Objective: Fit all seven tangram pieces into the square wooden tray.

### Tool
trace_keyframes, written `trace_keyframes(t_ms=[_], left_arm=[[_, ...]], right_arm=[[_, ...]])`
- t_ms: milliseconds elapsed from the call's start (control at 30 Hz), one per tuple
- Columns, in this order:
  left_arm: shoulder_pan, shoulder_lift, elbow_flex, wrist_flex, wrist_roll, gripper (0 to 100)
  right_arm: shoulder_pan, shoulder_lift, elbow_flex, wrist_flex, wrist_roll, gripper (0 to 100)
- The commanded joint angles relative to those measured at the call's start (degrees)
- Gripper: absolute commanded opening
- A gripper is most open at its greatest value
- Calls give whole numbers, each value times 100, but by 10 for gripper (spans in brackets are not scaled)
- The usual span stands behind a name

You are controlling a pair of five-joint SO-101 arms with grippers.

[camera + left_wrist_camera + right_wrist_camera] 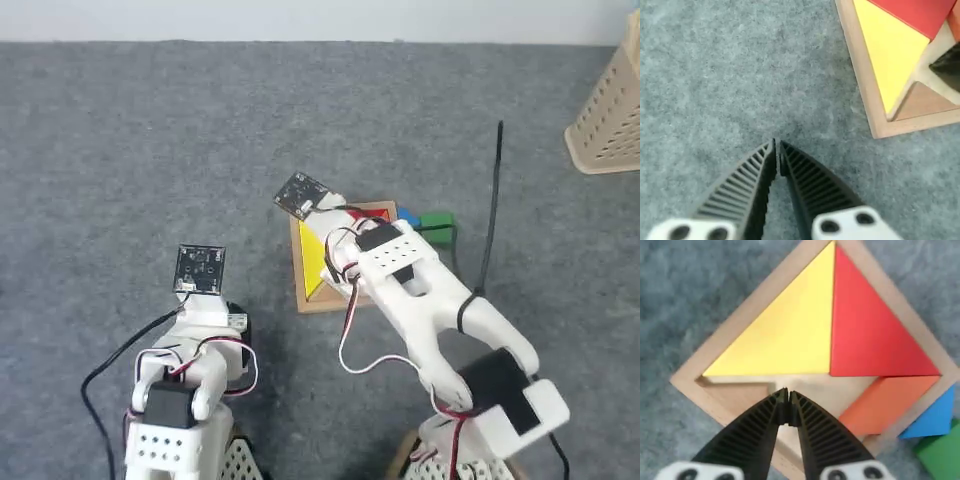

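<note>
The square wooden tray (325,303) lies on the grey carpet (150,130), a little toward 3 o'clock from the middle of the high view. The right arm (440,310) starts at 5 o'clock and stretches low toward 11 o'clock, so that its wrist is above the tray. The right gripper (785,395) points down at the bare wooden floor of the tray; its jaws are pressed together and empty. Inside the tray the yellow triangle (785,335) and the red triangle (865,330) lie flat and touch along one edge, and the orange piece (880,400) lies against the red one. The blue piece (932,415) is outside, just beside the rim, and the green piece (940,452) is next to it; in the high view both are at 2 o'clock from the tray. The left arm (185,390) is folded at 7 o'clock. The left gripper (776,146) hangs over the carpet at 8 o'clock from the tray, near its corner but apart from it, also clenched with nothing between the jaws. A pale basket (610,110) stands at 2 o'clock at the edge, and a black cable (490,220) runs beside the green piece
</note>
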Motion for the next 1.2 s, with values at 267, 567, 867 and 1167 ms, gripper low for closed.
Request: trace_keyframes(t_ms=[267, 567, 867, 1167], left_arm=[[-9, -88, -48, 26, -26, 13], [-9, -88, -48, 26, -26, 13], [-9, -88, -48, 26, -26, 13], [-9, -88, -48, 26, -26, 13]], right_arm=[[-356, -760, 888, 66, 686, 7], [-22, -752, 774, 48, 695, 7], [321, -374, 536, -391, 466, 7], [347, 400, -492, -444, -26, 7]])
